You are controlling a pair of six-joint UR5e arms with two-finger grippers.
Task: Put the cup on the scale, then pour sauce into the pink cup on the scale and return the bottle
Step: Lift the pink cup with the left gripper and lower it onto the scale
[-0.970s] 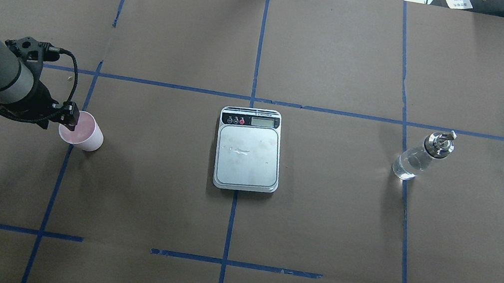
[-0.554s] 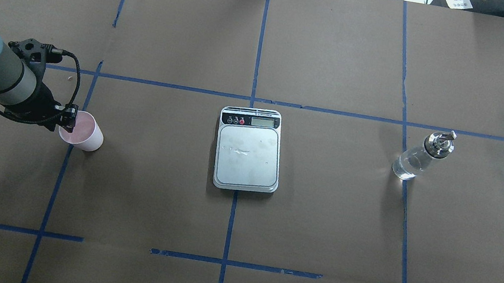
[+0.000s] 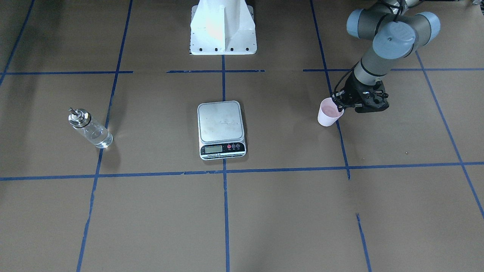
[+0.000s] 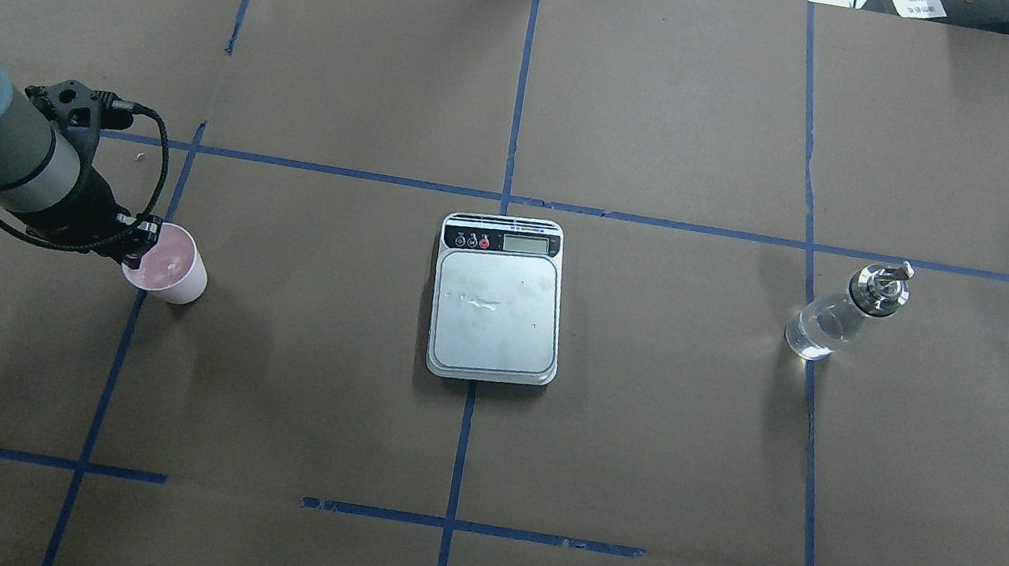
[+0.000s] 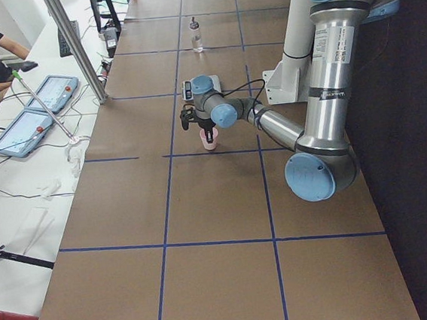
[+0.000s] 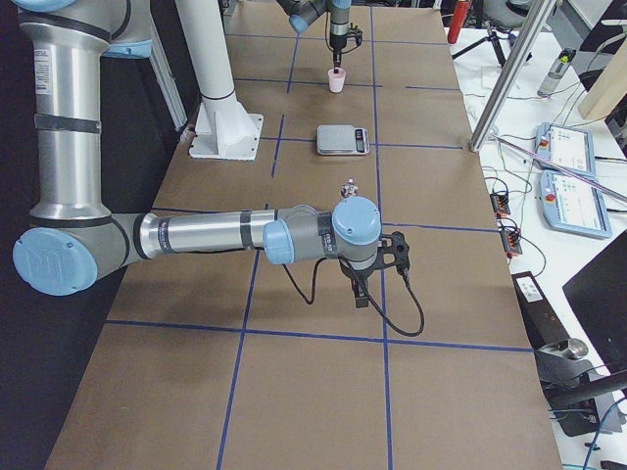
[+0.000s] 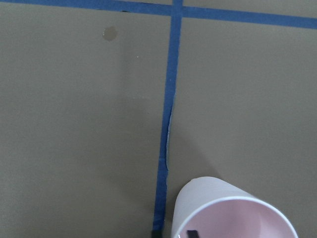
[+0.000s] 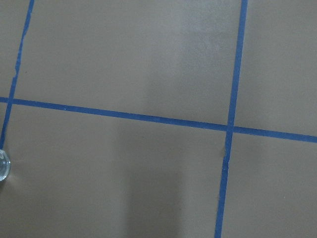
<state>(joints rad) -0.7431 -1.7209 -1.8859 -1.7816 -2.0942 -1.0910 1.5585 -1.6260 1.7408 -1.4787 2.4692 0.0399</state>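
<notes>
**A:** Where is the pink paper cup [image 4: 171, 269]?

**B:** It stands upright at the left of the overhead view, on the brown paper-covered table [image 4: 641, 446]. Its base is just beside one of the blue tape lines [image 4: 517, 103] that grid the paper. It is well apart from the kitchen scale [image 4: 496, 312], which lies at the centre of that view with its display and buttons along its upper edge.

**A:** And the left gripper [image 4: 147, 237]?

**B:** It is at the cup's left rim, with the arm coming in from the left edge of the frame. At the bottom edge of the left wrist view, one dark fingertip [image 7: 190, 232] shows inside the rim. Another dark tip shows just outside the wall, so the fingers straddle it. I cannot tell whether they pinch the wall or stand loose around it.

**A:** The glass bottle [image 4: 838, 316]?

**B:** It stands at the right of the overhead view, with its metal pour spout on top and its base touching a tape line. The scale lies between it and the cup.

**A:** What about the right gripper [image 6: 360, 297]?

**B:** Only the exterior right view shows it clearly. It is just below that frame's centre, with its fingers pointing down at the paper, nearer the camera than the bottle. I cannot tell from there whether its fingers are spread or closed. Its own wrist view shows only paper and a tape crossing, with a sliver of glass at the left edge.
</notes>
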